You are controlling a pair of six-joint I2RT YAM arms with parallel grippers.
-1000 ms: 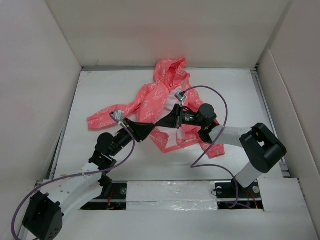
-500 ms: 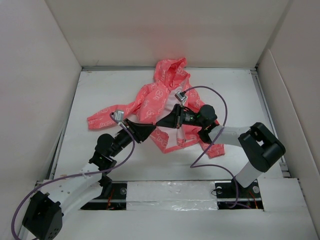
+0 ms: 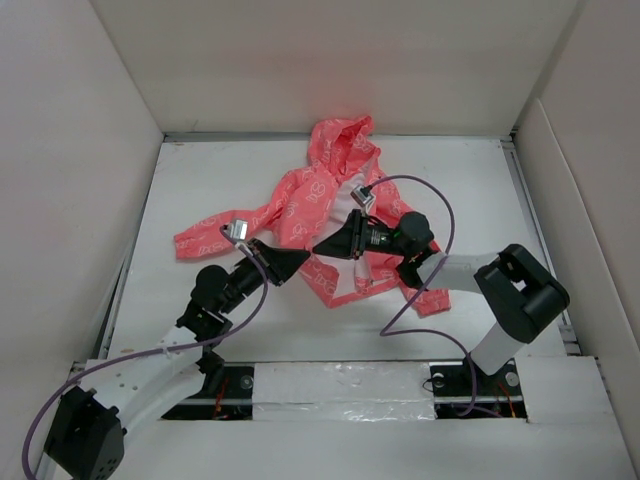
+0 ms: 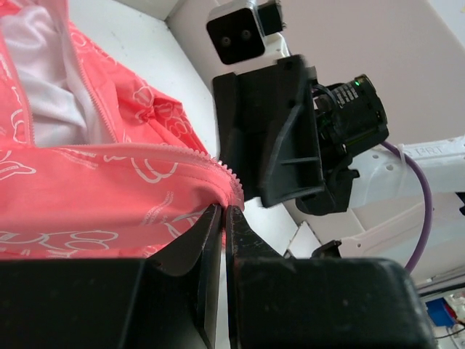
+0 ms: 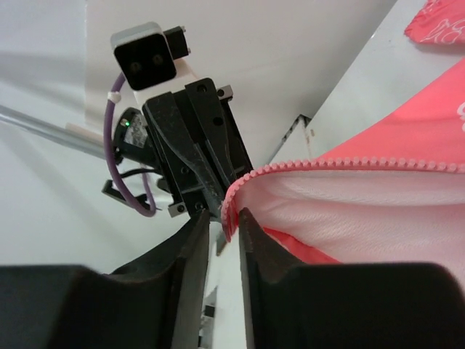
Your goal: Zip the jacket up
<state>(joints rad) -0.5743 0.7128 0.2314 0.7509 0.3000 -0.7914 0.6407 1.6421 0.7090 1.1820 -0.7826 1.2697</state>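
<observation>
1. Left gripper (image 4: 224, 212): fingers pressed together, pinching the jacket (image 3: 318, 195) at its bottom hem corner, right on the zipper teeth (image 4: 231, 183). It looks like an anchor for that side.
2. Right gripper (image 5: 224, 218): fingers slightly spread. The same toothed edge (image 5: 341, 163) sits in the gap, not visibly clamped.
3. The two tips nearly meet at the hem.
4. Jacket lies mid-table (image 3: 200, 180), hood (image 3: 345, 135) at the far end, front open, white lining (image 3: 345, 200) showing. Not zipped yet.
</observation>
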